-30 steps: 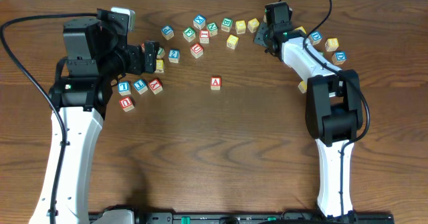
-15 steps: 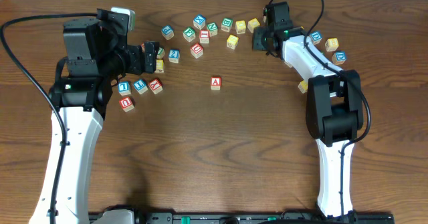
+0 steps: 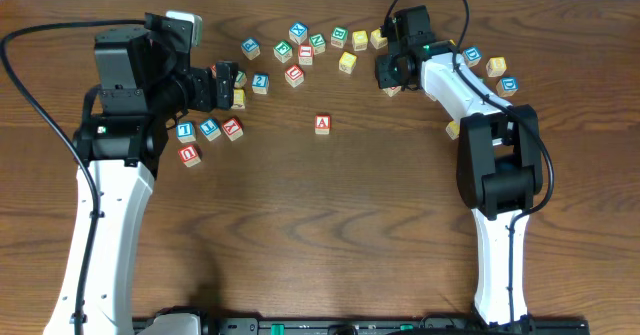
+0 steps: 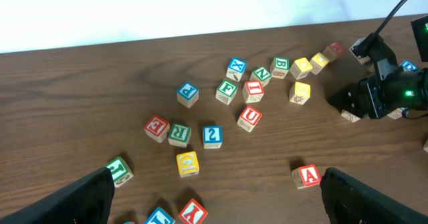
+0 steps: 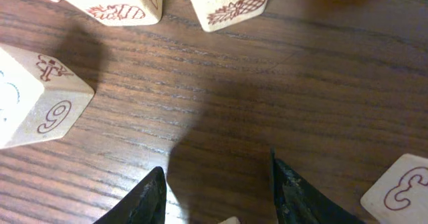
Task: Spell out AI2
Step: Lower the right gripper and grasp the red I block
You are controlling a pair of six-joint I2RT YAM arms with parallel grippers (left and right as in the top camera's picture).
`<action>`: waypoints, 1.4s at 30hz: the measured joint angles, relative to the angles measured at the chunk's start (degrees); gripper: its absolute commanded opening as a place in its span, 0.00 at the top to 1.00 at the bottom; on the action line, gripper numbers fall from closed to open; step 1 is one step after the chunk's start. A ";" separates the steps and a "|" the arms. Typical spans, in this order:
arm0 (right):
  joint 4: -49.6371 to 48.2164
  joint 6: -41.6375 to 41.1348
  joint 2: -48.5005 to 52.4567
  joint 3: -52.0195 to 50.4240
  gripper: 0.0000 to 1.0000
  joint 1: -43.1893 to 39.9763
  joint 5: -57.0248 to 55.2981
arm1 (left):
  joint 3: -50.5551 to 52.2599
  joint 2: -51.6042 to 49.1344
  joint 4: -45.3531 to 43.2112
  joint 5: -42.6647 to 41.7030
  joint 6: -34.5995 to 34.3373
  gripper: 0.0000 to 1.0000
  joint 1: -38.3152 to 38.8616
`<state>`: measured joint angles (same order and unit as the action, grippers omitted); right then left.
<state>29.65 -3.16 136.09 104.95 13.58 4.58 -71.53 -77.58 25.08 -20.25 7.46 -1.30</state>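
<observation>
Black right fingers point(image 5: 150, 200) stand apart above the table point(image 5: 267, 83); left fingers point(image 4: 80, 200) spread wide, holding nothing.

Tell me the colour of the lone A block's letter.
Red. The A block shows best in the left wrist view.

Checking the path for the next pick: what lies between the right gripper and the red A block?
Nothing: in the overhead view, only bare table separates the right gripper from the A block. The left wrist view agrees.
</observation>
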 measured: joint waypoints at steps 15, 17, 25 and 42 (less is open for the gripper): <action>7.76 8.39 -6.71 -0.46 0.60 0.04 0.63 | 0.00 0.00 0.00 0.00 0.00 0.02 0.00; 8.96 9.46 -6.58 -0.50 0.60 0.11 0.63 | 0.00 0.00 0.00 0.00 0.00 0.02 0.00; 9.42 11.13 -5.84 -0.52 0.59 0.15 0.63 | 0.00 0.00 0.00 0.00 0.00 0.02 0.00; 7.80 11.82 -5.25 -3.02 0.64 0.13 0.70 | 0.00 0.00 0.00 0.00 0.00 0.02 0.00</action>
<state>37.45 8.67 130.85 101.93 13.72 5.28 -71.53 -77.58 25.08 -20.25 7.46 -1.30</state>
